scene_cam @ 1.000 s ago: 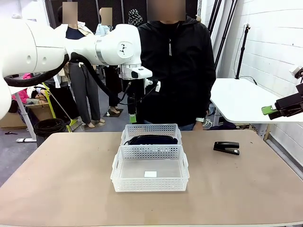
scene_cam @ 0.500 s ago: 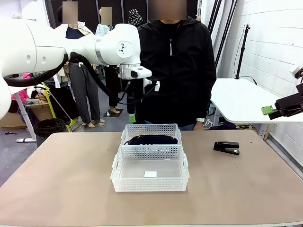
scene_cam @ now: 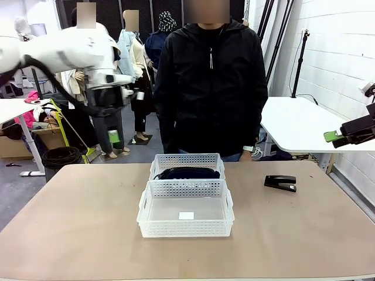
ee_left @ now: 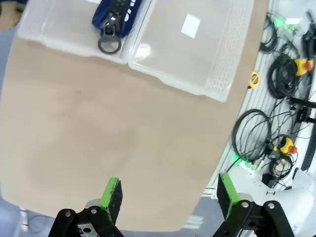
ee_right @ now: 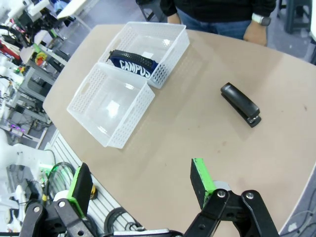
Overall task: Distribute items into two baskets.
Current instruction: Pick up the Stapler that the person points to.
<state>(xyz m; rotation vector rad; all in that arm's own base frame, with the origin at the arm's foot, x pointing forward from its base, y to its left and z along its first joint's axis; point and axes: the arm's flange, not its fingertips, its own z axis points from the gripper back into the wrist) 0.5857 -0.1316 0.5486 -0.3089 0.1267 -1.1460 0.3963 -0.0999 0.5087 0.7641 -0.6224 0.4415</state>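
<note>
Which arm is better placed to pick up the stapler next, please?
Right: the stapler lies on the right side of the table, before the open right gripper; the left gripper hangs far left.

Your left arm (scene_cam: pixel 64 50) is glossy white, built of fat rounded links, with a black cable (scene_cam: pixel 61 88) looping beneath it. Your left gripper (ee_left: pixel 170 197) is black. Its two fingers are faced with bright green pads (ee_left: pixel 112 196), and its linkages are pinned with silver bolts (ee_left: pixel 65 214). Your right gripper (ee_right: pixel 140 182) matches it: black linkages, green-faced fingers, silver pivots.
</note>
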